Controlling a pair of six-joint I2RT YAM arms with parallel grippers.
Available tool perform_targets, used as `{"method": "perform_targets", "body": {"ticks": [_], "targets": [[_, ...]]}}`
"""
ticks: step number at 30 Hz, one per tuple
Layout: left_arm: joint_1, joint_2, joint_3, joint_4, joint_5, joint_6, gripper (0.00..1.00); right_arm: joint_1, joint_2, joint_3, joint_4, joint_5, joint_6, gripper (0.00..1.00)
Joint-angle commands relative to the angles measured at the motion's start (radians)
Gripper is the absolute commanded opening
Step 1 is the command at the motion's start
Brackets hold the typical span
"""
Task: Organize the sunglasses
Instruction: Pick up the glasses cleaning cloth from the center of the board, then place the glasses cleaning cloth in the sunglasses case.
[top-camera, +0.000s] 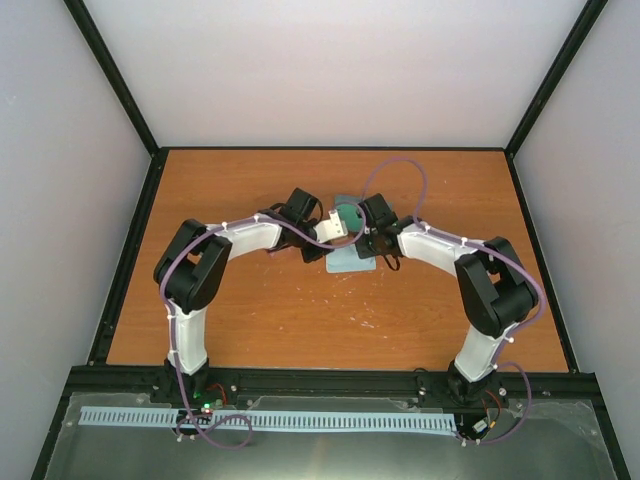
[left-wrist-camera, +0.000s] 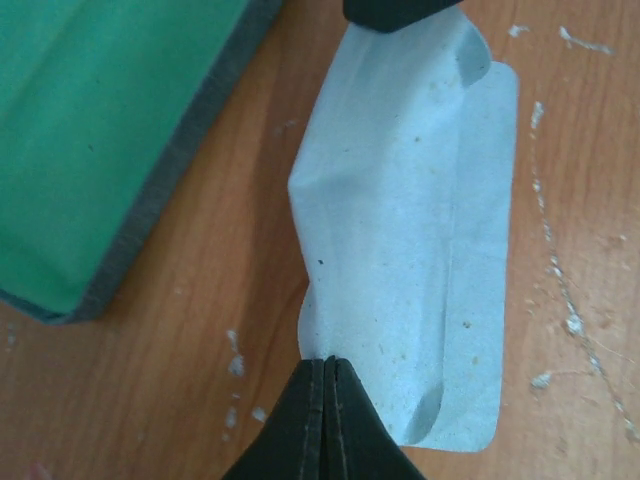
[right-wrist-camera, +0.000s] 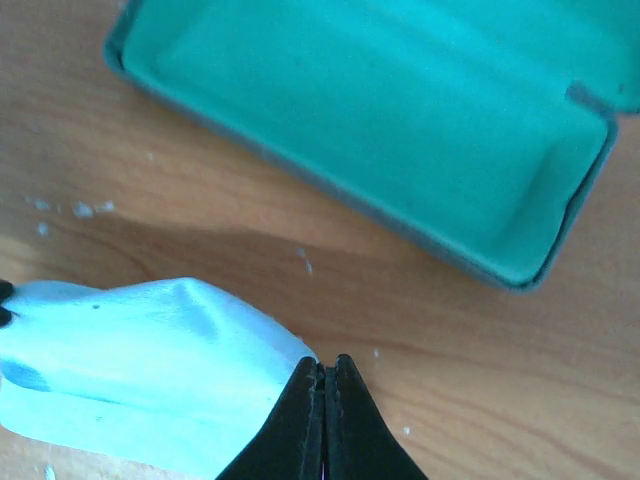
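The sunglasses show only partly, on the table by my left gripper. A pale blue cloth (left-wrist-camera: 410, 220) lies partly folded on the wooden table, next to the open oblong case (left-wrist-camera: 90, 130) with its green lining. My left gripper (left-wrist-camera: 326, 362) is shut on one edge of the cloth. My right gripper (right-wrist-camera: 324, 365) is shut on the opposite corner of the cloth (right-wrist-camera: 150, 370), and its fingertip shows at the top of the left wrist view. In the top view both grippers, left (top-camera: 332, 246) and right (top-camera: 368, 246), meet over the cloth (top-camera: 352, 264) at the table's middle. The case (right-wrist-camera: 380, 120) holds nothing that I can see.
The case (top-camera: 347, 217) lies just behind the cloth, partly hidden by the wrists in the top view. The wooden table (top-camera: 300, 320) has white flecks on it. Black frame rails edge the table, with grey walls beyond.
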Motion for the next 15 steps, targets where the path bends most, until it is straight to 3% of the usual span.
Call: {"method": "perform_targets", "body": {"ticks": [1, 15], "targets": [[0.018, 0.042, 0.072, 0.010, -0.008, 0.017, 0.00, -0.013, 0.045, 0.062, 0.030, 0.020, -0.003, 0.03], [0.084, 0.180, 0.295, -0.027, 0.027, 0.058, 0.01, -0.066, 0.146, 0.208, 0.011, 0.014, -0.034, 0.03]]}}
